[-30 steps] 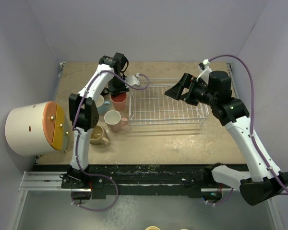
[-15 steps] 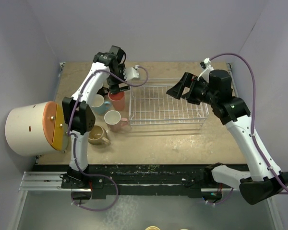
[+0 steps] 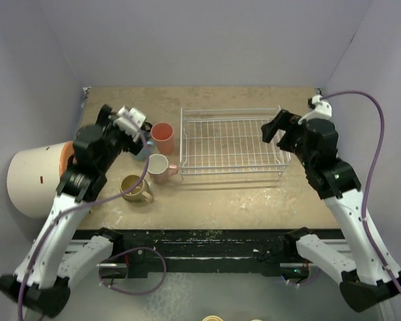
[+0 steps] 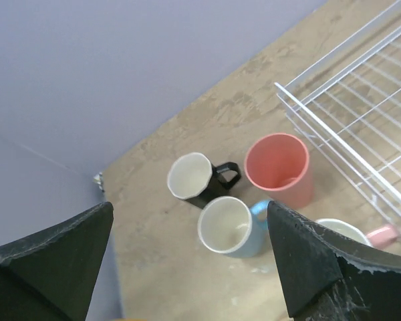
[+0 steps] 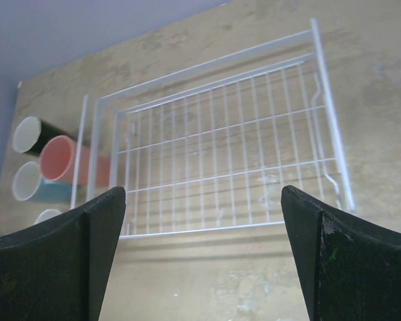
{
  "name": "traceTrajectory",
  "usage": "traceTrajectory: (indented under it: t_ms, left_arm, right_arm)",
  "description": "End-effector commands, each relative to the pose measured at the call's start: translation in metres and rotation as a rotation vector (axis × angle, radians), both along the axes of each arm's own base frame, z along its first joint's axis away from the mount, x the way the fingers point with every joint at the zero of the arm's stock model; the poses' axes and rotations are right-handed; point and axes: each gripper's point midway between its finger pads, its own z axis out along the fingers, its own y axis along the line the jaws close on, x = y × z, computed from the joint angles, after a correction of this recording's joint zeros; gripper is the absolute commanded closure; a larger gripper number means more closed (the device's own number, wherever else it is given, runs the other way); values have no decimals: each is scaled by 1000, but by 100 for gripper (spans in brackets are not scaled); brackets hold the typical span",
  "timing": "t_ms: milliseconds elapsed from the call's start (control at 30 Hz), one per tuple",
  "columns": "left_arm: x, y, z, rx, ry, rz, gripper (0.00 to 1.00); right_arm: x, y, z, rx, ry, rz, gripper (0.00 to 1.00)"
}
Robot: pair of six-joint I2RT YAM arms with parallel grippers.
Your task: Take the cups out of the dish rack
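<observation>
Five cups stand upright on the worktop [image 3: 254,194], all outside the dish rack [image 3: 230,142] and grouped off its left end. Item one, black mug [image 4: 194,177], white inside, farthest from the rack, its handle turned toward the coral tumbler [image 4: 279,168]. Item two, that tumbler, just beside the rack's left wall. Item three, light blue mug [image 4: 227,226], nearer than those two and close to both. Item four, pale pink mug [image 3: 158,167], by the rack's near left corner, handle toward the wire. Item five, rounded tan mug [image 3: 135,188], nearest the arm bases. Left hand [image 4: 188,207]: above the cup group, fingers spread wide, grasping nothing. Right hand [image 5: 202,190]: raised at the rack's right end, looking down across the wire grid, likewise spread and released. A large white cylinder [image 3: 33,180] with an orange face lies at the worktop's left edge.
</observation>
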Motion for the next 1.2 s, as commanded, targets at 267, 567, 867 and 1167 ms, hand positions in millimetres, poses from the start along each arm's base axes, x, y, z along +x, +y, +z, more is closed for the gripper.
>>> traceTrajectory:
  t_ms: [267, 567, 867, 1167]
  left_arm:
    - [-44, 2, -109, -333, 82, 69, 1]
    - [-69, 24, -170, -304, -6, 110, 1]
    - [-68, 15, -208, -323, 57, 43, 1]
    - [-75, 38, -211, -412, -1, 50, 1]
  right_arm:
    - [-18, -84, -28, -161, -225, -362, 0]
    - [-34, -106, -49, -160, -336, -462, 0]
    - [-36, -133, -86, -217, -251, -641, 0]
    - [-35, -122, -106, -294, -319, -509, 0]
